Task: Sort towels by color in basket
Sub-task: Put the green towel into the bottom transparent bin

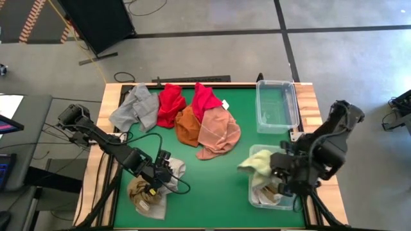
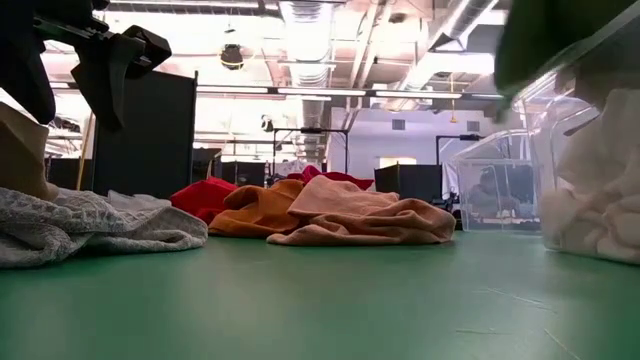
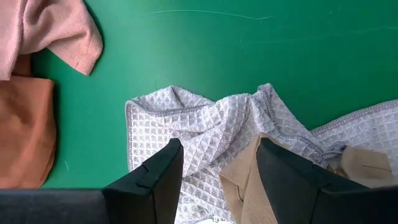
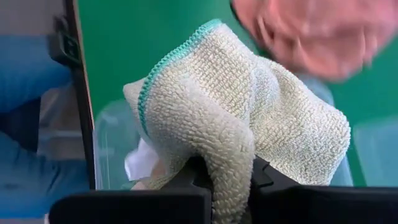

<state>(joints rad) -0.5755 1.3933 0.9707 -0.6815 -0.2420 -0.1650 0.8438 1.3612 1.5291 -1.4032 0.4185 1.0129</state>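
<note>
My right gripper [image 4: 227,180] is pinched on the pale green towel [image 4: 249,106], light, limp, gathered at a fold, hanging over the near clear bin [image 1: 253,196]; my left gripper [image 3: 217,180], fingers apart, hovers over the checked towel [image 3: 199,124].

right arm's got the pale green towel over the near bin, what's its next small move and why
Probably lower a little and open the fingers. The right gripper is shut on the pale green towel, which hangs over the rim of the near clear bin that already holds pale cloth. The left gripper hovers open over the white-checked towel.
</note>
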